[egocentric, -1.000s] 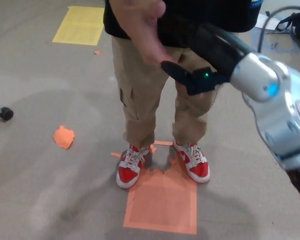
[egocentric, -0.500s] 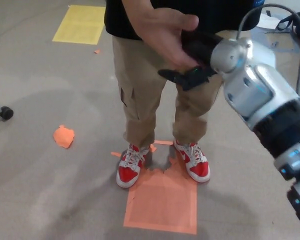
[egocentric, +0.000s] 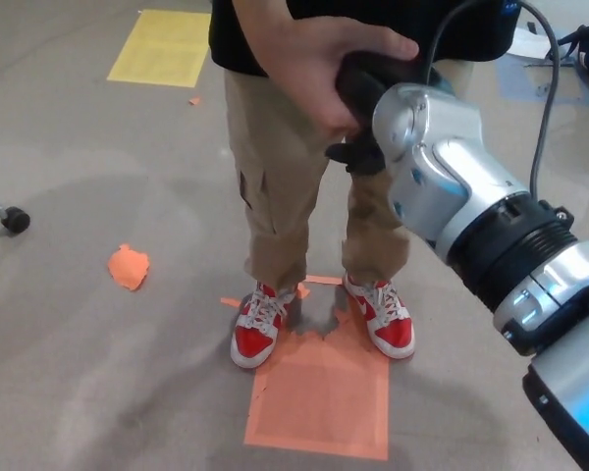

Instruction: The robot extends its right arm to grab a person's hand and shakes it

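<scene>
Though only nearing the palm a second ago, now joined at 12 o'clock: right hand (egocentric: 358, 103) and person's hand (egocentric: 314, 61), clasped in front of the dark shirt. Moved down and inward within half a second, the silver forearm (egocentric: 442, 191) now crowding the frame from 4 o'clock toward the centre. Black fingers (egocentric: 342, 152) curled under the palm from below, with the person's thumb laid over the top of the robot's knuckles; closed on that hand, so far as shows, though partly hidden by it. Read as the grab achieved and the shake itself either just starting or about to. No sign of the robot's left hand anywhere in the head view.

Hard matte black plastic for the thick fingers, against soft skin. Rounded, brushed-metal housing on the forearm, smooth and reflective, stepping down to a ribbed black collar and a second silver segment at 5 o'clock. Thin dark cable (egocentric: 530, 59) looping over the arm at 1 o'clock.

Loose khaki cargo trousers (egocentric: 275, 196), creased cloth with a side pocket, at centre. Red-and-white laced sneakers (egocentric: 260, 329) just below centre, toes on the top edge of a flat orange floor square (egocentric: 319, 397) with a ragged upper border at 6 o'clock. Crumpled orange scrap (egocentric: 129, 267) at 9 o'clock, a black caster wheel (egocentric: 15, 220) beyond it at the frame's edge, and a yellow floor square (egocentric: 162, 46) at 11 o'clock. Grey, mottled, scuffed floor throughout.
</scene>
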`<state>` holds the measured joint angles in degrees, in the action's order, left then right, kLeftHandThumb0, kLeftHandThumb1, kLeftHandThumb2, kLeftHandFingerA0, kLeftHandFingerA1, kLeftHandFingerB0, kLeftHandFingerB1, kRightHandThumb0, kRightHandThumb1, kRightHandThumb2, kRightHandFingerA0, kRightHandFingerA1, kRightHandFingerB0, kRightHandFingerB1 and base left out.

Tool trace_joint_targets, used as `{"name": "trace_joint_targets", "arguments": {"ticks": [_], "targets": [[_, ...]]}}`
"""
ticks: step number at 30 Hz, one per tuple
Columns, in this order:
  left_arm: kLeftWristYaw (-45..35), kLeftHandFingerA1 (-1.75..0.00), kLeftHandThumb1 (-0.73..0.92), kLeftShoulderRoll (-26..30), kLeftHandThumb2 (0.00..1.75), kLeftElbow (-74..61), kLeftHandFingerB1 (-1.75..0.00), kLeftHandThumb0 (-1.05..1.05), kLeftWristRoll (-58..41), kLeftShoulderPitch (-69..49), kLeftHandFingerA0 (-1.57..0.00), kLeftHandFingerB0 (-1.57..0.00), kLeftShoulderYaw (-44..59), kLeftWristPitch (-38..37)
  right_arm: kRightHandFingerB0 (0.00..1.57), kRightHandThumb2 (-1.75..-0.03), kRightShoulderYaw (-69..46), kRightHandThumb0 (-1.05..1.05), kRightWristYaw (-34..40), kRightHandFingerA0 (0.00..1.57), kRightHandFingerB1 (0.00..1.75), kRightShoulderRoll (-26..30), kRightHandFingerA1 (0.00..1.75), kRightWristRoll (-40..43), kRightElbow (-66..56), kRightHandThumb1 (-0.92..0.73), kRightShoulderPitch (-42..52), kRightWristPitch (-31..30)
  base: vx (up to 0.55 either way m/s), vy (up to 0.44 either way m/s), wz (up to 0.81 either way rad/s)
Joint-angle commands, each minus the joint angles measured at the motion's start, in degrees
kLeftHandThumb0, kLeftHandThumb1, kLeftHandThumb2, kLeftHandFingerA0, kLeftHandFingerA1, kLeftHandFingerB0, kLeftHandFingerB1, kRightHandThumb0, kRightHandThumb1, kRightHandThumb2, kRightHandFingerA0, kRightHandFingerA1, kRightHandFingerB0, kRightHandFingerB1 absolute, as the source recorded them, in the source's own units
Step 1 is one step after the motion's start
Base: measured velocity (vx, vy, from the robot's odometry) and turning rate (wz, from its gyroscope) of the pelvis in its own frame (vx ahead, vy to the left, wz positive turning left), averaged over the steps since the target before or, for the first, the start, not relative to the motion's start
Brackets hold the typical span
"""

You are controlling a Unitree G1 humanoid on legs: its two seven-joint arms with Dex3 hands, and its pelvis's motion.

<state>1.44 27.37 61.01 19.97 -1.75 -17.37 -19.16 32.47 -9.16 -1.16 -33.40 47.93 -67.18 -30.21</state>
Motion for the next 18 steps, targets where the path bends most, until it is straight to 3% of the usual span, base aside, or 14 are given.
{"name": "trace_joint_targets", "arguments": {"ticks": [1,7,8,9,10,11,12,13,15,17,18], "targets": [[-0.23,-0.43,0.69,1.57,1.01,0.85,-0.38,-0.75,0.31,-0.49,-0.09,-0.04,0.77,-3.58,0.66,-0.58,-1.04,-0.18,17.32,0.77,0.52,0.28,0.64,-2.32,2.85,-0.64,6.36,6.93,0.00,0.000,0.00],[-1.73,-0.45,0.71,1.40,1.08,1.20,-0.36,-0.79,-0.92,-0.22,-0.09,-0.04,1.65,-3.43,0.74,-0.58,-2.99,-0.18,23.12,0.82,0.57,0.99,0.66,-1.37,3.24,-0.62,7.47,12.23,0.00,0.000,0.00],[-1.22,-0.50,0.71,1.38,1.08,1.10,-0.38,-0.80,-0.68,-0.31,-0.20,0.00,1.58,-3.63,0.72,-0.58,-3.94,-0.17,23.80,0.83,0.59,0.98,0.70,-0.75,3.06,-0.64,7.79,12.87,0.00,0.000,0.00],[-1.15,-0.48,0.49,1.34,1.08,1.25,-0.47,-0.37,-0.62,-0.23,-0.02,0.00,1.60,-3.72,0.69,-0.58,-4.20,-0.16,24.02,0.81,0.57,1.01,0.67,-0.63,3.05,-0.64,7.91,13.20,0.00,0.000,0.00],[-1.13,-0.48,0.49,1.30,1.08,1.45,-0.47,-0.37,-0.58,-0.12,-0.02,0.00,1.63,-3.78,0.69,-0.58,-4.39,-0.16,24.20,0.81,0.57,1.04,0.67,-0.57,3.07,-0.64,8.01,13.52,0.00,0.000,0.00],[-1.71,-0.33,0.89,1.23,0.66,1.70,-0.27,-0.76,-0.66,0.07,-0.19,-0.11,1.64,-3.37,0.66,-0.59,-4.98,-0.16,24.69,0.81,0.57,1.18,0.72,-0.26,2.39,-0.67,8.54,14.00,0.00,0.000,0.00],[-1.97,-0.33,0.89,1.19,0.66,1.83,-0.27,-0.76,-0.67,0.15,-0.19,-0.11,1.67,-3.22,0.66,-0.59,-5.31,-0.16,25.00,0.81,0.57,1.20,0.72,-0.18,2.22,-0.67,8.75,14.34,0.00,0.000,0.00],[-1.53,-0.47,0.52,1.15,1.09,1.87,-0.46,-0.36,-0.45,0.06,-0.01,0.00,1.63,-3.32,0.65,-0.60,-5.66,-0.14,25.20,0.81,0.57,1.38,0.77,-0.26,0.85,-0.69,9.26,14.44,0.00,0.000,0.00],[-1.81,-0.47,0.50,0.81,1.08,1.61,-0.46,-0.37,-1.12,0.03,-0.01,0.00,2.34,-2.86,0.63,-0.61,-6.45,-0.15,23.80,0.77,0.54,2.08,0.67,-0.80,-3.98,-0.74,9.25,12.72,0.00,0.000,0.00],[-3.02,-0.48,0.54,0.44,1.08,1.86,-0.47,-0.36,-2.29,0.32,-0.02,0.00,3.48,-3.13,0.62,-0.56,-7.72,-0.13,22.74,0.78,0.62,3.78,1.00,-2.23,-14.50,-0.57,9.71,11.43,0.00,0.000,0.00],[-4.37,-0.48,0.54,0.11,1.08,2.25,-0.47,-0.36,-3.92,0.20,-0.02,0.00,4.75,-4.26,0.62,-0.56,-8.81,-0.13,22.33,0.78,0.62,4.60,1.00,-2.54,-20.53,-0.57,10.21,11.24,0.00,0.000,0.00]]}}
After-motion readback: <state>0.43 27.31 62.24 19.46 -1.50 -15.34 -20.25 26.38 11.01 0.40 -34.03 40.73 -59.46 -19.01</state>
